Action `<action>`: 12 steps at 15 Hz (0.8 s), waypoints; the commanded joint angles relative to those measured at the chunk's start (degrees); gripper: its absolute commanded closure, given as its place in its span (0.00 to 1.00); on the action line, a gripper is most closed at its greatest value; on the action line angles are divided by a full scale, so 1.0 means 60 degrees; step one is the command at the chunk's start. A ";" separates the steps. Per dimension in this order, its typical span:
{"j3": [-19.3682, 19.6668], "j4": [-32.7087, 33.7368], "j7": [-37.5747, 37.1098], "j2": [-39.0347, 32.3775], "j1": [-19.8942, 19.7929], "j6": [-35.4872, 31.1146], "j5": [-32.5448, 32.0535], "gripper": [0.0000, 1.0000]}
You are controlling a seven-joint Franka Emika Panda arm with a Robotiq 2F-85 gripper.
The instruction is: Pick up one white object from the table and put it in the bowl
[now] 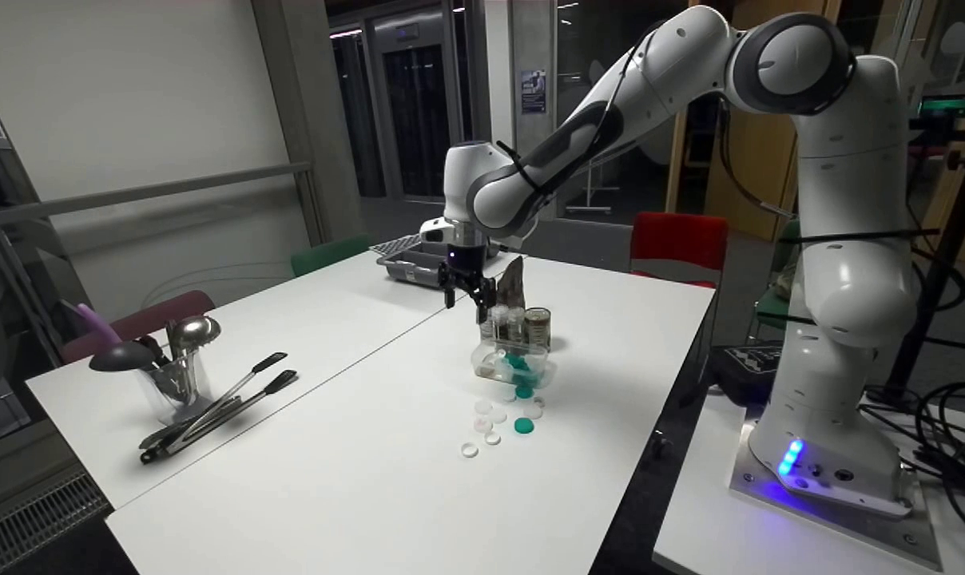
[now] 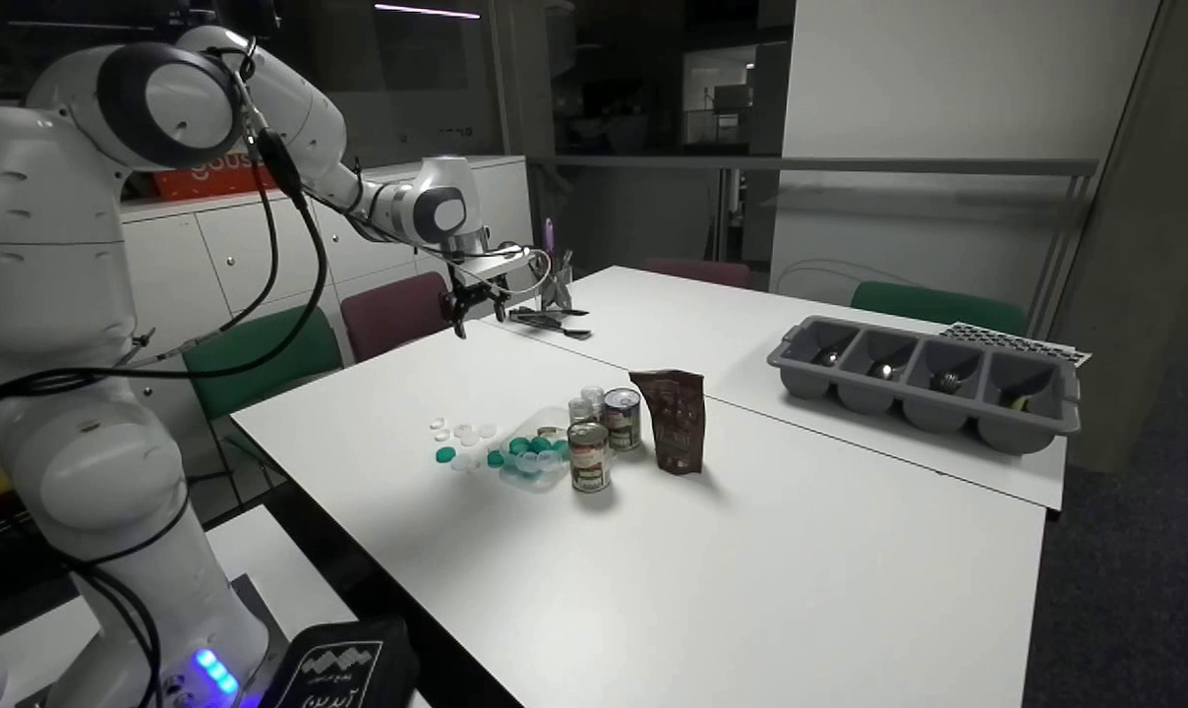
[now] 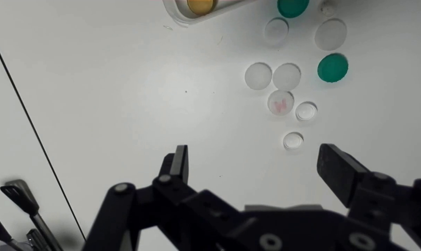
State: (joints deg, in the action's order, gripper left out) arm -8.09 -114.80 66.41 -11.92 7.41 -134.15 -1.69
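Several white caps lie flat on the white table. The nearest small white cap [image 3: 293, 140] shows in the wrist view just beyond the fingertips, nearer the right one; it also shows in an exterior view [image 1: 470, 450]. A second small white cap [image 3: 306, 111] and several wider whitish lids [image 3: 258, 76] lie beyond it. My gripper [image 3: 254, 153] is open and empty, raised above the table; it shows in both exterior views [image 1: 466, 303] [image 2: 480, 323]. No small dark grey metallic bowl can be made out; it is hidden or out of view.
A clear plastic box [image 2: 530, 480] with green caps stands beside the caps. Tin cans [image 2: 589, 457] and a brown pouch [image 2: 680, 423] stand behind it. A grey divided tray [image 2: 923, 369] holds utensils. Tongs [image 1: 219, 411] and a utensil cup [image 1: 175, 391] stand across the table.
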 commanded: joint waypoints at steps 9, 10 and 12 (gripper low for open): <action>-0.0068 0.0942 0.0767 -0.1443 -0.0217 0.1985 -0.0948 0.00; -0.0086 0.1032 0.0997 -0.1642 -0.0251 0.1942 -0.0988 0.00; -0.0150 0.1320 0.1459 -0.2145 -0.0375 0.1755 -0.0836 0.00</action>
State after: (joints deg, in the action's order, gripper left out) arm -7.97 -111.05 70.89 -20.84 6.99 -124.95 -6.53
